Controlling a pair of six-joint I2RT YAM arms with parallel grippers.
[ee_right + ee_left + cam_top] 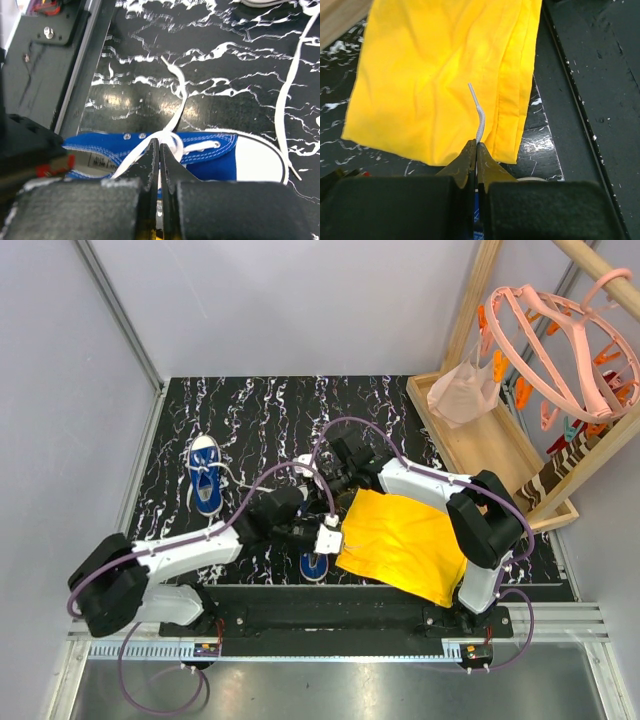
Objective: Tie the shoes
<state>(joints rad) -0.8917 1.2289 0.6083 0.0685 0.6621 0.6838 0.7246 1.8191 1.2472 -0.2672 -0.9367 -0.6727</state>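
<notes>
One blue shoe [205,476] with a white toe cap lies at the left of the mat, its laces loose. The other shoe [313,566] lies near the front edge, mostly hidden under both grippers; it shows in the right wrist view [215,157]. My left gripper [322,536] is shut on a white lace [479,112], whose tip sticks out over the yellow cloth [430,75]. My right gripper [160,146] is shut on the lace [177,112] at a knot over the near shoe's eyelets. Its place in the top view [320,502] is just behind the left gripper.
The yellow cloth [400,542] lies flat right of the near shoe. A wooden tray [480,445] at the back right holds a pink cloth [462,390]; pink hangers [560,340] and pegs hang from a wooden bar above it. A metal rail [330,620] runs along the front edge.
</notes>
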